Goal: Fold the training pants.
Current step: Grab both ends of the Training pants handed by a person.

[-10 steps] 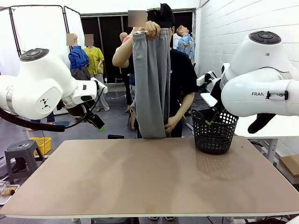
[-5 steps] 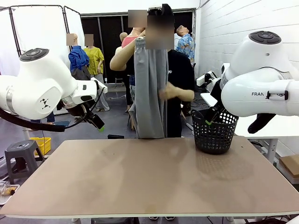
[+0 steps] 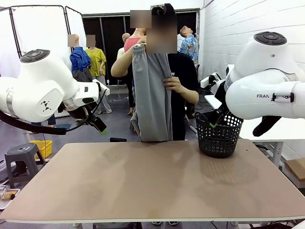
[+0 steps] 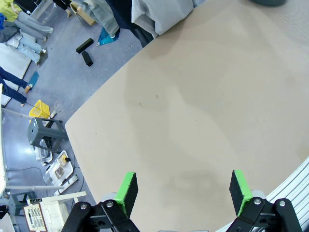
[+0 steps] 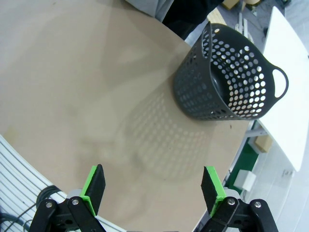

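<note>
Pants (image 3: 151,95) are off the bench (image 3: 152,191): person at the far edge holds them hanging full length, hems about level with that edge. Raised arm (image 3: 121,64) carries the waistband at head height. Hand (image 3: 172,84) grips the pants' edge at chest height, elbow bent. Left pincer (image 4: 183,186) hovers over the bench's left side, tilted down, jaws wide, empty. Right pincer (image 5: 153,186) is also wide and empty, above the bench near the basket (image 5: 227,72).

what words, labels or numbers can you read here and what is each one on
"FRAN": on the right arm, white casing; the rest is cut off by a fitting.
Small white print on the person's black shirt: too small to read.
No other legible text.
</note>
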Available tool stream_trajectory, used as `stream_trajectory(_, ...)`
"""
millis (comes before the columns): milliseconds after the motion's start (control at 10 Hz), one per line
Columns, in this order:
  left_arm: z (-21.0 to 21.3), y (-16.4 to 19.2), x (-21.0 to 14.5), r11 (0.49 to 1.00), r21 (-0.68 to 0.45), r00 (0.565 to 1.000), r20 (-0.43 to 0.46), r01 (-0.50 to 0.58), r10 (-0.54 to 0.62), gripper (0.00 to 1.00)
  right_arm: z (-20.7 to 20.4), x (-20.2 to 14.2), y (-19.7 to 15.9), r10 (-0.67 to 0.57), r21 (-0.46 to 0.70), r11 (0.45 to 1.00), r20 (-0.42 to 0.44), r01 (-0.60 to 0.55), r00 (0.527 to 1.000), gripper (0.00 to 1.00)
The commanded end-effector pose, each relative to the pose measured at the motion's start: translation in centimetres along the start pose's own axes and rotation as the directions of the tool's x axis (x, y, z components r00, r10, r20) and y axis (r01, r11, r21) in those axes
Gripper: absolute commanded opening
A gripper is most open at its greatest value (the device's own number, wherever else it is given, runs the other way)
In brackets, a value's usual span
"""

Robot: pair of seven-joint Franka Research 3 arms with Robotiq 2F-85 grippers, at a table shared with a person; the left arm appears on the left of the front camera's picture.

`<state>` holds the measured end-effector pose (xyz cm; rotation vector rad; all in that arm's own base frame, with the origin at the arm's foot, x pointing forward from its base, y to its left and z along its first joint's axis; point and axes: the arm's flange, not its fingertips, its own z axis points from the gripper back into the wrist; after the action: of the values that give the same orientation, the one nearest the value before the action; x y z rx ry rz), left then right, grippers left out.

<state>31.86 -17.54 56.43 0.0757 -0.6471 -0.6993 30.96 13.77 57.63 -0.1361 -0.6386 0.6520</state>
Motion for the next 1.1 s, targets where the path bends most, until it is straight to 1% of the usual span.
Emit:
stream_trajectory(0, -0.16, 0.03, -0.06, 1.000, 0.004, 1.000, 0.007, 0.001, -0.001, 1.00, -0.29, -0.03, -0.07, 0.006, -0.002, 1.000, -0.001, -0.006, 1.000, 1.00)
stream_trajectory(1000, -0.16, 0.03, -0.06, 1.000, 0.004, 1.000, 0.007, 0.001, -0.001, 1.00, -0.29, -0.03, -0.07, 0.006, -0.002, 1.000, -0.001, -0.006, 1.000, 1.00)
